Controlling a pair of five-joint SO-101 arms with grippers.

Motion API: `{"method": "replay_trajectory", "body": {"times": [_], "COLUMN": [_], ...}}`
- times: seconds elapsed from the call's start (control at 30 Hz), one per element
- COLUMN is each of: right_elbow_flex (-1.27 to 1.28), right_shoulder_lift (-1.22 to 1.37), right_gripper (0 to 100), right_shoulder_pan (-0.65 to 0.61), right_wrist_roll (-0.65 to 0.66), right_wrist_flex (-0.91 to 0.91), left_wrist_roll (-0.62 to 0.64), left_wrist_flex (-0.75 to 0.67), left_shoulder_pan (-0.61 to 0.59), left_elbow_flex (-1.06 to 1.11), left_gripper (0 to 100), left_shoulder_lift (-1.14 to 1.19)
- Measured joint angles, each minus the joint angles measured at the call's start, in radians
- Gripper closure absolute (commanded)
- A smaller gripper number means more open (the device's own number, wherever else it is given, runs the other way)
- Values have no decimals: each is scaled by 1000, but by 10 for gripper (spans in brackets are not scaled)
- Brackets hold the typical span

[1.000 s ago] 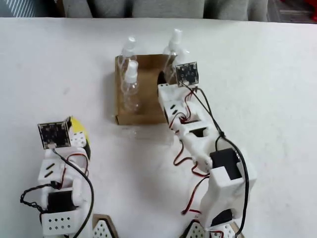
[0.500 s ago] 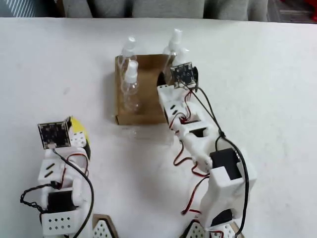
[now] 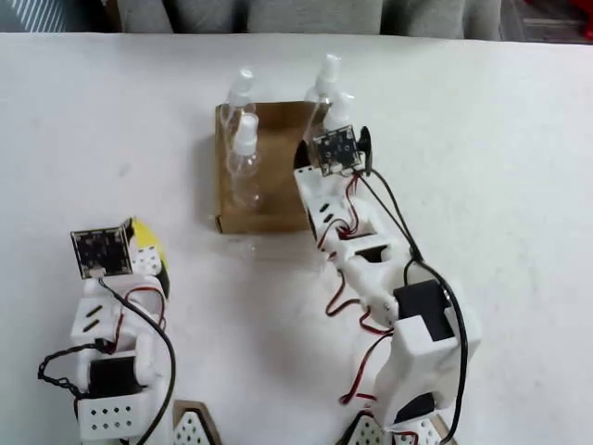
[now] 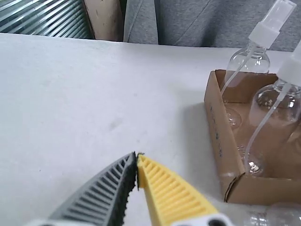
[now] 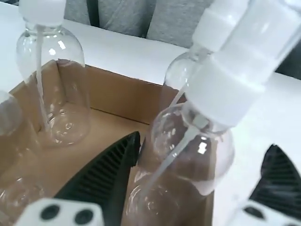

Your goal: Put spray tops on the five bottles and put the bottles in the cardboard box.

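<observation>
The cardboard box (image 3: 269,199) sits at mid table with clear bottles standing in it, each with a white spray top. Two stand along its left wall (image 3: 246,148) and two at its far right corner (image 3: 329,74). My right gripper (image 3: 338,130) hangs over the box's right wall, open, its black fingers (image 5: 110,172) apart on either side of the nearest bottle (image 5: 188,155); a gap shows on one side. My left gripper (image 4: 136,162) is shut and empty, low over the table, well left of the box (image 4: 218,134).
A clear bottle (image 4: 277,217) lies on the table just in front of the box. Grey chairs stand beyond the table's far edge. Bare white tabletop spreads to the left and right of the box.
My right gripper has turned at the wrist and spread its fingers; one black finger now sticks out to the right. The left arm has kept still.
</observation>
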Motion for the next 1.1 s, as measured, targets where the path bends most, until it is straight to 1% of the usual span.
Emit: {"method": "replay_trajectory", "body": {"times": [0.27, 0.43, 0.9, 1.1], "right_elbow_flex": [0, 0, 0, 0], "right_shoulder_lift": [0, 0, -2, -81], "right_gripper": [643, 574, 571, 571], "right_shoulder_pan": [-11, -15, -15, -14], "right_wrist_roll": [0, 0, 0, 0], "right_wrist_flex": [0, 40, 61, 84], "left_wrist_roll": [0, 0, 0, 0], "left_wrist_flex": [0, 0, 0, 0], "left_shoulder_pan": [0, 0, 0, 0], "left_elbow_flex": [0, 0, 0, 0], "left_gripper": [978, 978, 978, 978], "left_shoulder_lift": [0, 0, 0, 0]}}
